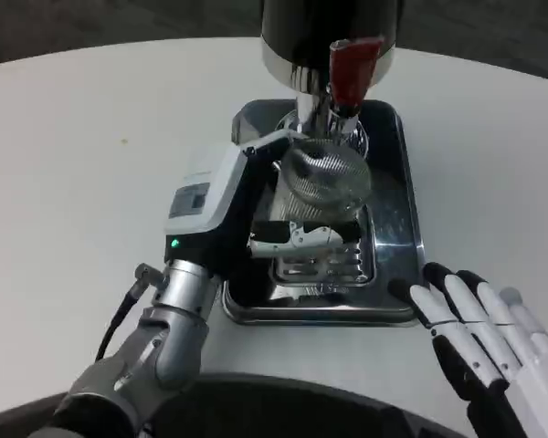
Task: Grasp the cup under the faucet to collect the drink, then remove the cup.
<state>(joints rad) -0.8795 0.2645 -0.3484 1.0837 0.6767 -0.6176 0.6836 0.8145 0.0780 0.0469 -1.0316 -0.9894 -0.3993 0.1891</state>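
A clear ribbed cup [326, 179] sits on the steel drip tray [397, 265] directly under the chrome faucet [316, 114] of a black dispenser with a red lever [352, 70]. My left hand [288, 228] reaches across the tray and wraps the cup from the left, its thumb across the front of the cup and its fingers reaching around the back. Off the tray's front right corner, my right hand [484, 342] hovers above the table with its fingers spread, holding nothing.
The dispenser body [329, 27] stands at the far edge of the white round table [91, 164]. The tray has a slotted grate [320, 265] at its centre. A dark rim lies along the near edge.
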